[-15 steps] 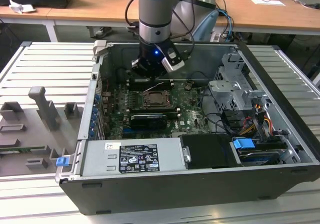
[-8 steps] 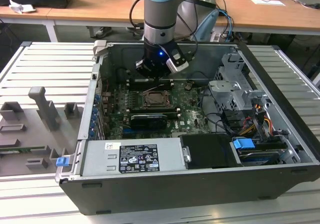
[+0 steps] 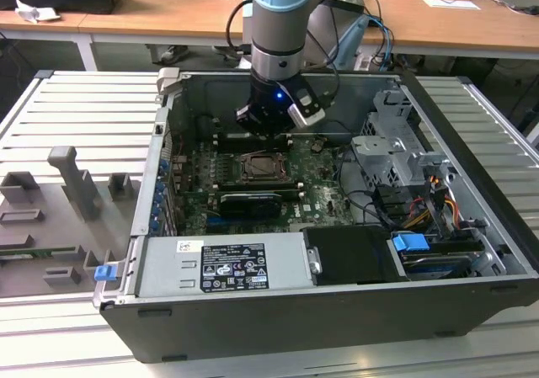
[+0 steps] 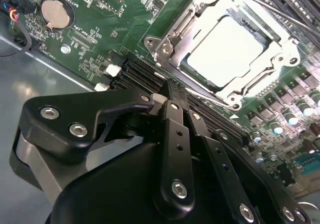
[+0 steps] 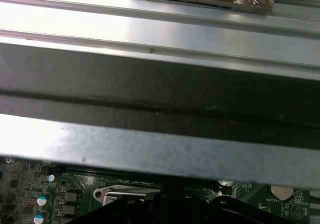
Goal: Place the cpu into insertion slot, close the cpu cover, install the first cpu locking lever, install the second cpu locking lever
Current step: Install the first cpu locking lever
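In the exterior view, the arm reaches down into an open computer case [image 3: 472, 252] that lies on its side on a slatted metal table [image 3: 76, 117]. The gripper [image 3: 268, 130] hangs just over the green motherboard [image 3: 324, 184], at the far edge of the insertion slot [image 3: 262, 167], a position that keeps the tool near the socket hardware without covering it. A power supply [image 3: 223, 267] occupies the near side of the case, and a drive cage [image 3: 396, 155] stands toward the exterior view's right. In the second wrist view, the gripper [image 4: 168, 90] is closed, its two black fingers [image 4: 175, 129] pressed together to a narrow tip with nothing held between them; the closed form presumably suits pushing on a thin part better than grasping. The tip sits above the black memory slots [image 4: 137, 74], just beside the socket's corner. The cpu [image 4: 226, 51] lies flat inside the socket, its pale metal top showing through the cut-out of the cpu cover [image 4: 170, 39], which appears to lie down over the chip's edges. A thin locking lever [image 4: 265, 7] runs along the far side of the socket; whether it is latched cannot be told. A round coin battery [image 4: 54, 12] sits well apart on the board. In the first wrist view, the case wall [image 5: 160, 99] crosses the frame, with a strip of motherboard [image 5: 30, 194] below it.
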Motion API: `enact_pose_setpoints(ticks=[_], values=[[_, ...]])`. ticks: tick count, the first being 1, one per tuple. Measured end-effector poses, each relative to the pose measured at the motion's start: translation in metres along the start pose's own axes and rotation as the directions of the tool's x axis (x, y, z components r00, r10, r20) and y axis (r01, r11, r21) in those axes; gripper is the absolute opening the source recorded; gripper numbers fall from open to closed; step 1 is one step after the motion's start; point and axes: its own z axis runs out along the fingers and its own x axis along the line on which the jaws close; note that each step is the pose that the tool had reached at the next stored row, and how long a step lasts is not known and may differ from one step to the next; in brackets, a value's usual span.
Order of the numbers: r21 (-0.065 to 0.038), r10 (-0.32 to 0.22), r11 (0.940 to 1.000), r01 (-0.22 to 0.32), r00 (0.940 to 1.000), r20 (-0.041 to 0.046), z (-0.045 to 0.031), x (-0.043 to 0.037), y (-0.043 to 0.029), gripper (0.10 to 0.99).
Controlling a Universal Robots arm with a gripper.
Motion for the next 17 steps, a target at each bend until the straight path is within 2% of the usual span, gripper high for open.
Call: enact_pose_setpoints(ticks=[3, 10, 17], values=[[-0.007, 0.002, 1.0000, -0.002, 1.0000, 0.0010, 0.0015, -0.0009, -0.0002, 0.106], [-0.002, 0.002, 1.0000, -0.002, 1.0000, 0.0003, 0.0086, -0.0025, -0.0013, 0.106], [0.000, 0.002, 1.0000, -0.002, 1.0000, 0.0004, 0.0071, -0.0026, -0.0011, 0.106]])
